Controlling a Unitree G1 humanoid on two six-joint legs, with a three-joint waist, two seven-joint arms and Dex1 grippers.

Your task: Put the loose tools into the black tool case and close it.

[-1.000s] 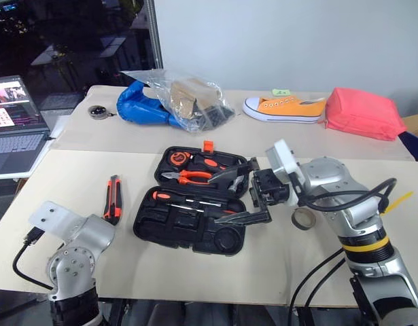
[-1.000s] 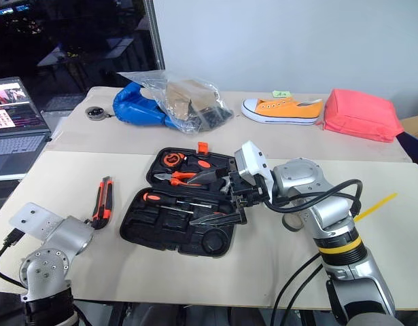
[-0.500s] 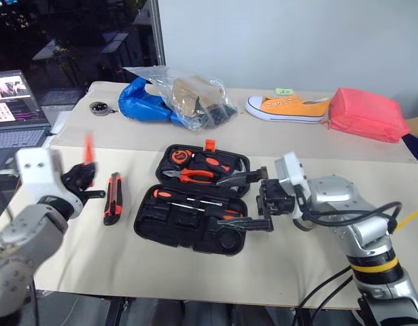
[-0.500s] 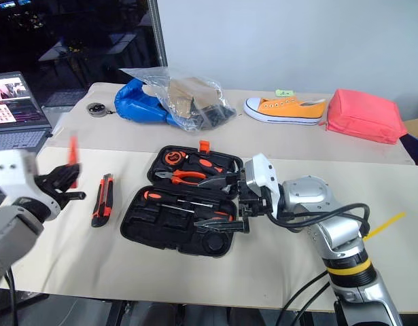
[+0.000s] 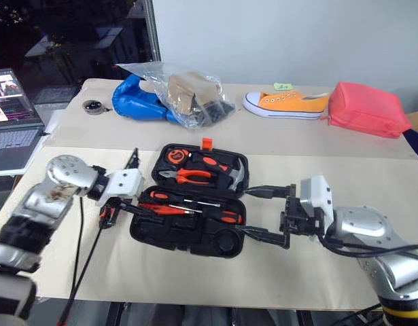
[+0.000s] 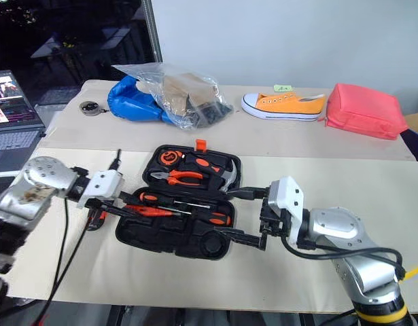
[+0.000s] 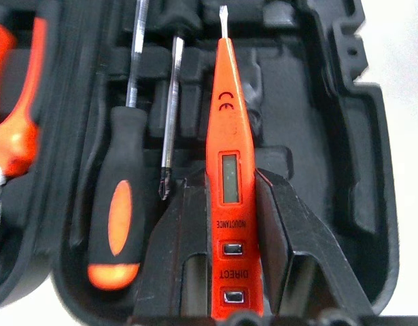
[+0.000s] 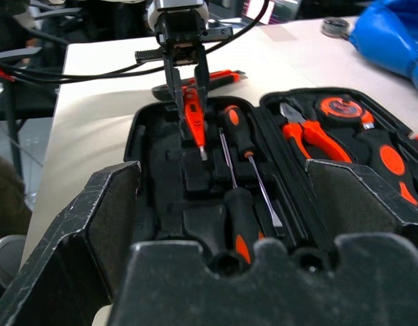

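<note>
The black tool case [image 5: 188, 219] is seen lying open on the table [image 5: 195, 272], its lid half toward 12 o'clock and its tray half toward 6 o'clock. The thin red tester screwdriver [image 7: 227, 170] is pinched between the fingers [image 7: 175, 258] of the left gripper [image 5: 130, 204], which is held at the case's 9 o'clock edge; the tester's long axis runs across the tray, its metal tip pointed toward 3 o'clock, over the recesses. Two black-and-orange screwdrivers [image 7: 124, 204] are laid in the tray beside it, roughly parallel, along the same axis. The orange-black utility knife [image 5: 105, 216] is left on the table just outside the case at 9 o'clock, partly hidden by the left arm. The right gripper [image 5: 266, 214] is held at the case's 3 o'clock side, pointed toward 9 o'clock, its fingers spread wide and empty. Orange-handled pliers [image 5: 187, 176] and a hammer [image 5: 229, 178] are seated in the lid half.
</note>
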